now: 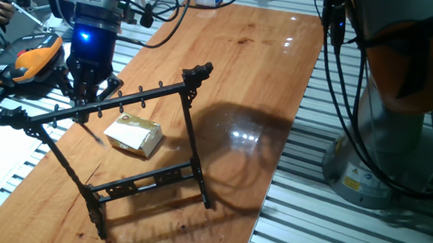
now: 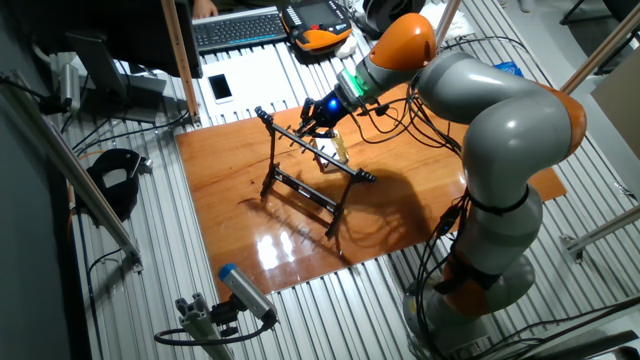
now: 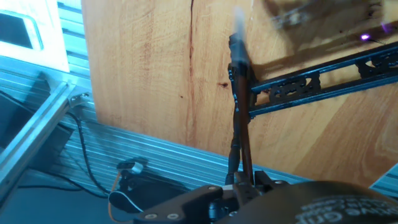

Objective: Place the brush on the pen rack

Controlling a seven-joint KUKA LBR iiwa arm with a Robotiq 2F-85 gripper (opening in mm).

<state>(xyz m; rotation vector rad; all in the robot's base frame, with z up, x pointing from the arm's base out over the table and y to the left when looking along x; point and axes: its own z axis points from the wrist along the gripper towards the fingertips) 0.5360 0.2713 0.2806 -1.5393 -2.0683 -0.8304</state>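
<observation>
The black pen rack point(image 1: 189, 131) stands upright in the middle of the wooden table; it also shows in the other fixed view point(image 2: 308, 190). My gripper point(image 1: 86, 90) is at the left part of the rack's top bar, right over the row of hooks. It is shut on the thin dark brush point(image 3: 240, 124), which slants down along the fingers with its pale tip point(image 3: 238, 17) lowest. In one fixed view the brush point(image 1: 91, 133) hangs just below the bar, beside the box. Whether it touches a hook I cannot tell. The hand view shows the rack's lower crossbar point(image 3: 311, 87) behind the brush.
A small tan cardboard box point(image 1: 134, 135) lies on the table behind the rack, close to the brush tip. An orange device point(image 1: 35, 57) and a keyboard point(image 2: 240, 28) lie beyond the table's far edge. The robot's base point(image 2: 480, 270) stands beside the table. Cables hang near the gripper.
</observation>
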